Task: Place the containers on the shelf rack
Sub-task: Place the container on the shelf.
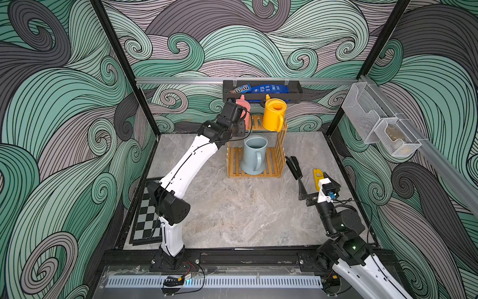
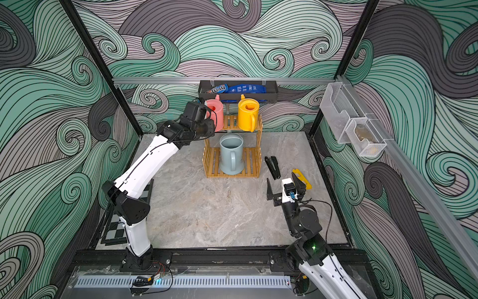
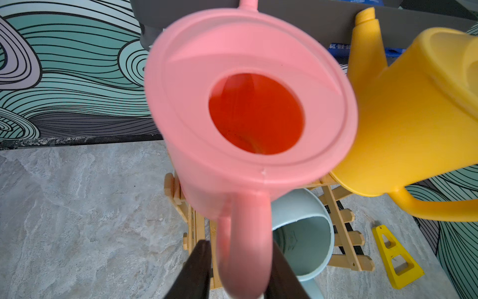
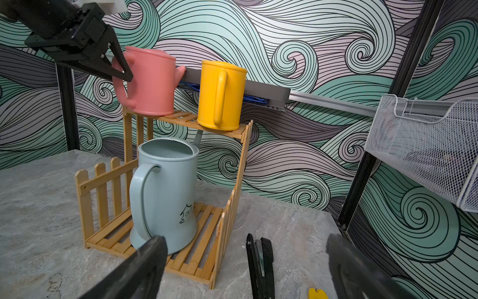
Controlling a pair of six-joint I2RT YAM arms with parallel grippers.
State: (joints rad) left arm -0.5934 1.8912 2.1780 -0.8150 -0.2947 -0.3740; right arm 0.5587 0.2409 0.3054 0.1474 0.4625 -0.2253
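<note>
Three cans racked, centre in both top views: pink plastic watering can [image 2: 218, 116] and yellow plastic watering can [image 1: 274, 114] on the upper tier of the golden-brown slatted wooden rack [image 1: 274, 165], large pale blue watering can [image 1: 252, 155] below; left claw [image 3: 241, 248] slack around pink handle; right claw [image 2: 282, 180] lower right, gaping, empty.

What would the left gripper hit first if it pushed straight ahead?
The pink watering can on the rack top shelf: its loop handle sits between the left gripper jaws, so the can's body probably lies right ahead.
</note>
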